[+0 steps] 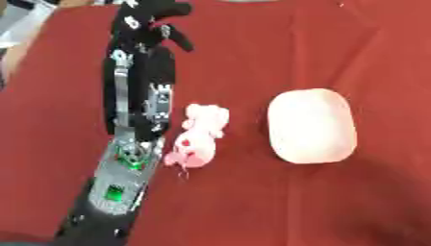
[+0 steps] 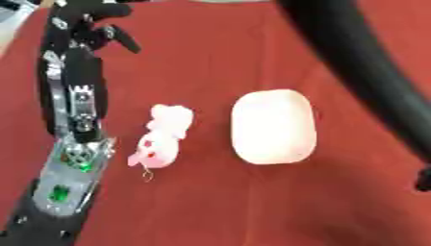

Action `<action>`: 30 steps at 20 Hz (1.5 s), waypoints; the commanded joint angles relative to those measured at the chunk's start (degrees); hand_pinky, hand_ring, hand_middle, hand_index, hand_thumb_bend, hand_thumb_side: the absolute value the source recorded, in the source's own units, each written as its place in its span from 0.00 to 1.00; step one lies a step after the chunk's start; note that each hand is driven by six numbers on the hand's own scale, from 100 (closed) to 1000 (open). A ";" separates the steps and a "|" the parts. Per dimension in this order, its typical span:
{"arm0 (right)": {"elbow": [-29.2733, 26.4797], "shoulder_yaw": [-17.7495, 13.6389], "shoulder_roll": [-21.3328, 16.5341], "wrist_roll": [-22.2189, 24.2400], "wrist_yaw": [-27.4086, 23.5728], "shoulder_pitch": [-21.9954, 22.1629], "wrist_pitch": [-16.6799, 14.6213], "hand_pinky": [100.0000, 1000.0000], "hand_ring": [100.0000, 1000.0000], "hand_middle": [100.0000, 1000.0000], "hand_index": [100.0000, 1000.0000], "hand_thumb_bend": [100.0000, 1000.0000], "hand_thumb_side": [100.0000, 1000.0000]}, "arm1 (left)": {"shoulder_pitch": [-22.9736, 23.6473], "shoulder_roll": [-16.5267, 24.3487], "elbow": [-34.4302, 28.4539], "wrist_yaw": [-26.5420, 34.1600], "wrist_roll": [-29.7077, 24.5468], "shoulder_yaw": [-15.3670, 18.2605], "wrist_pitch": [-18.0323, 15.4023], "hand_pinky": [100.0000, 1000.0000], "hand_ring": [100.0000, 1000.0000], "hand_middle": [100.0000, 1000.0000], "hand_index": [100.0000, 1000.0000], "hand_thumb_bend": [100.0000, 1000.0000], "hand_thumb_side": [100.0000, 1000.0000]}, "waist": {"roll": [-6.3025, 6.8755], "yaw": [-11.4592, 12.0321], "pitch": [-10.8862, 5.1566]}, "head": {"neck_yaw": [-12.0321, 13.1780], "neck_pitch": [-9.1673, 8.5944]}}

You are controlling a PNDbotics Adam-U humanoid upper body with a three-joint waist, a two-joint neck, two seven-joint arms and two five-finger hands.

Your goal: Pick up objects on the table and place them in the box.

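The robot's left arm [image 1: 126, 158] comes in from the lower left corner and stretches up the view over the red tablecloth [image 1: 336, 48], its silver wrist section showing small green lights. Just to the right of the left hand in the view lies a small pink plush toy [image 1: 198, 137], pale pink with a few red marks and a thin loop at its lower end; it rests on the cloth close beside the arm, though whether it touches the arm cannot be told. Further right of the toy and apart from it sits a pale, rounded oblong object [image 1: 310, 126], also flat on the cloth and well to the right of the hand. At the far end of the arm, the left hand [image 1: 151, 24] is beside the toy in the view, with only its fingers reaching the top edge; its dark fingers [image 1: 178, 41] look bent downward with nothing between them. In the right eye view a thick black cable close to the lens crosses from the top toward the right edge.
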 commanded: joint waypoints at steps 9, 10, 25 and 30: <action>-0.79 -0.25 0.15 0.33 -0.02 -0.16 0.12 0.29 0.51 0.82 0.87 0.05 0.78 | -0.64 1.07 -1.08 -0.20 0.01 0.09 0.04 0.30 0.65 0.75 0.77 0.00 0.82 | -0.45 0.08 -1.06 | -0.34 0.41; -0.79 -0.27 0.14 0.33 -0.02 -0.15 0.14 0.29 0.51 0.82 0.87 0.05 0.78 | -0.63 1.09 -1.08 -0.24 -0.01 0.10 0.08 0.30 0.65 0.74 0.77 0.00 0.79 | -0.45 0.09 -1.06 | -0.35 0.49; -0.79 -0.50 1.18 1.26 1.58 1.32 3.16 0.27 0.50 0.82 0.88 0.07 0.76 | -1.60 20.19 3.77 -10.32 -25.62 0.09 8.50 0.31 0.64 0.73 0.84 0.43 0.40 | 1.16 0.54 -1.35 | -1.90 2.77; -0.79 -0.27 1.14 1.54 1.82 1.65 3.57 0.27 0.50 0.82 0.88 0.07 0.76 | -6.04 28.07 6.93 -11.19 -40.89 -1.68 6.78 0.43 0.71 0.79 0.88 0.60 0.43 | 1.50 0.35 -1.68 | -1.65 3.13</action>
